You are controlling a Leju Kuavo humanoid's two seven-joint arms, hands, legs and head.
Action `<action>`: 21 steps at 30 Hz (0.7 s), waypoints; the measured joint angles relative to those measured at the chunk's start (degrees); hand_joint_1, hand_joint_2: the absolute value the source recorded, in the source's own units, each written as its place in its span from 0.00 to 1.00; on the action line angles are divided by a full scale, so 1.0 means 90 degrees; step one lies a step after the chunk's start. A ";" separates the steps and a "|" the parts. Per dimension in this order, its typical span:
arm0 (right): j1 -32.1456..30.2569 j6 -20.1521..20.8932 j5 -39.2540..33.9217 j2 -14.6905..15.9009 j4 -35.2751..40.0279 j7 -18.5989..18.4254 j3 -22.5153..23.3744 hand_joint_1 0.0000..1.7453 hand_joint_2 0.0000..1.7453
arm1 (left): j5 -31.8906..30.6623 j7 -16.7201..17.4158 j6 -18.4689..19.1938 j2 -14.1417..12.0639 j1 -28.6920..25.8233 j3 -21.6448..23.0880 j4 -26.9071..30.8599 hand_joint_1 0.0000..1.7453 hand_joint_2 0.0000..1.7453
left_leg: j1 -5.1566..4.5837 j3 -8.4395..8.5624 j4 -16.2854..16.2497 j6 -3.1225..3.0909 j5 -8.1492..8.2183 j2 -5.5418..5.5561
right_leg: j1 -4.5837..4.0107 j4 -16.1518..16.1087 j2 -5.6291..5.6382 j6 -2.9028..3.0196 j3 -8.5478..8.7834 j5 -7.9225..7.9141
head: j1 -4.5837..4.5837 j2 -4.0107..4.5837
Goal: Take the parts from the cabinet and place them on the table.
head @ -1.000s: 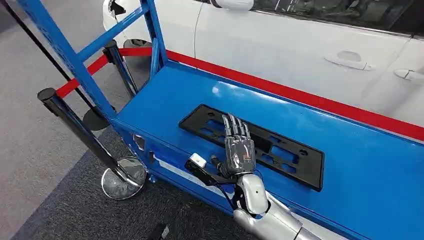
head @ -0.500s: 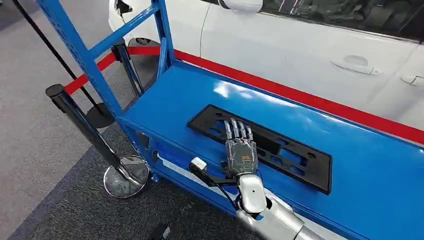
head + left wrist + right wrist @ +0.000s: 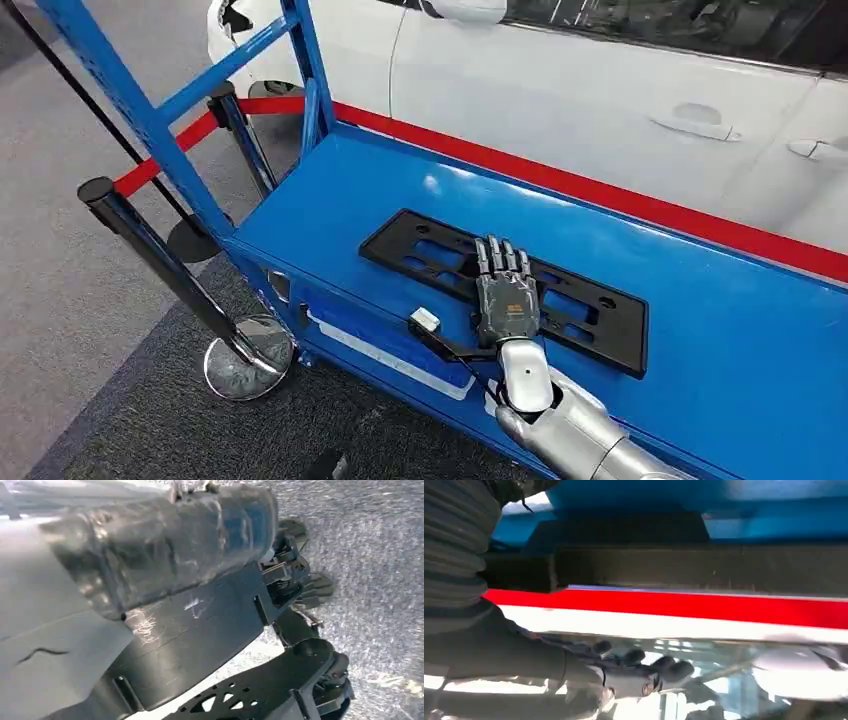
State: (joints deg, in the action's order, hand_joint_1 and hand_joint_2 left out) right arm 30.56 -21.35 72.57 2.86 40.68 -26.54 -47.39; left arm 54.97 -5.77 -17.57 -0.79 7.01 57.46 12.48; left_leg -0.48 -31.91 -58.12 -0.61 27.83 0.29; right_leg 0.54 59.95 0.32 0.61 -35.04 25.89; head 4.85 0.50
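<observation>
While the black plate frame point(image 3: 505, 290) lies flat on the blue worktop point(image 3: 720, 340), the right hand point(image 3: 505, 295) rests over its middle with fingers stretched out and close together, palm down, pinching nothing that the head view shows. The frame sits lengthwise along the worktop, nearer the front edge than the red strip point(image 3: 600, 190) at the back, with the white car point(image 3: 600, 90) beyond. In the right wrist view the frame point(image 3: 684, 565) shows as a dark bar against the blue, and the fingers point(image 3: 644, 660) lie extended beside it.

Judging by this, the part is not yet taken and the step in hand is lowering the open hand to grasp it. To do it well, the hand should come straight down onto the frame rather than slide, since a flat, light plastic piece like this would likely skid on the smooth paint if dragged. Fingertips should then get around its edge or into the cut-outs, so they can grip the frame.

The left hand point(image 3: 300, 580) hangs over grey carpet point(image 3: 380, 555); I cannot tell whether its fingers are spread or curled.
</observation>
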 joint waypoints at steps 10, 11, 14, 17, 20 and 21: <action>0.0028 0.0362 -0.0024 0.0352 -0.0150 -0.0158 0.0000 0.16 1.00 | 0.0027 0.0010 -0.0012 0.0002 0.0000 0.0085 0.0000 0.00 0.00 | 0.0047 0.0028 0.0116 -0.0233 -0.0134 -0.0037 | 0.0009 0.1840 -0.0011 -0.0220 -0.0849 0.0782 | -0.0041 -0.0002; 0.0030 0.0374 -0.0044 0.0384 -0.0165 -0.0160 0.0000 0.94 1.00 | 0.0029 0.0010 -0.0014 0.0005 0.0001 0.0090 0.0000 0.00 0.00 | 0.0050 0.0037 0.0108 -0.0232 -0.0127 -0.0033 | 0.0023 0.1528 -0.0013 -0.0228 -0.0690 0.0553 | -0.0044 0.0000; 0.0037 0.0439 -0.0131 0.0444 -0.0196 -0.0143 0.0000 1.00 1.00 | 0.0029 0.0010 -0.0015 0.0003 0.0007 0.0095 0.0000 0.00 0.00 | 0.0056 0.0028 0.0004 -0.0165 -0.0062 -0.0018 | 0.0060 0.0002 -0.0021 -0.0210 0.0064 0.0052 | -0.0051 0.0000; 0.0029 0.0510 -0.0185 0.0442 -0.0199 -0.0044 -0.0019 1.00 1.00 | 0.0029 0.0010 -0.0027 0.0002 0.0012 0.0100 0.0000 0.00 0.00 | 0.0013 -0.0003 -0.0029 -0.0062 -0.0032 -0.0011 | 0.0012 -0.0006 -0.0002 -0.0112 0.0102 0.0053 | -0.0027 0.0000; 0.0030 0.0561 -0.0231 0.0439 -0.0202 -0.0012 -0.0027 1.00 1.00 | 0.0029 0.0003 -0.0034 0.0000 0.0014 0.0100 -0.0002 0.00 0.00 | 0.0052 -0.0069 -0.0177 0.0019 0.0075 -0.0002 | 0.0050 -0.0067 -0.0040 -0.0005 0.0115 0.0001 | -0.0036 0.0000; 0.0029 0.0582 -0.0262 0.0439 -0.0206 0.0015 -0.0027 1.00 1.00 | 0.0029 0.0000 -0.0037 0.0000 0.0014 0.0100 -0.0002 0.00 0.00 | 0.0047 -0.0203 -0.0466 0.0061 0.0288 -0.0010 | 0.0061 -0.0073 -0.0045 0.0007 0.0111 -0.0005 | -0.0001 0.0000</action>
State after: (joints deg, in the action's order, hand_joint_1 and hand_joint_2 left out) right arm 30.82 -16.11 70.21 6.82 38.82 -26.40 -47.63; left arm 55.23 -5.77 -17.90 -0.79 7.14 58.36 12.46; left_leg -0.06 -33.73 -62.32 -0.06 30.42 0.20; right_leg 1.09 59.29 -0.09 0.67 -34.04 25.84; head 4.85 0.50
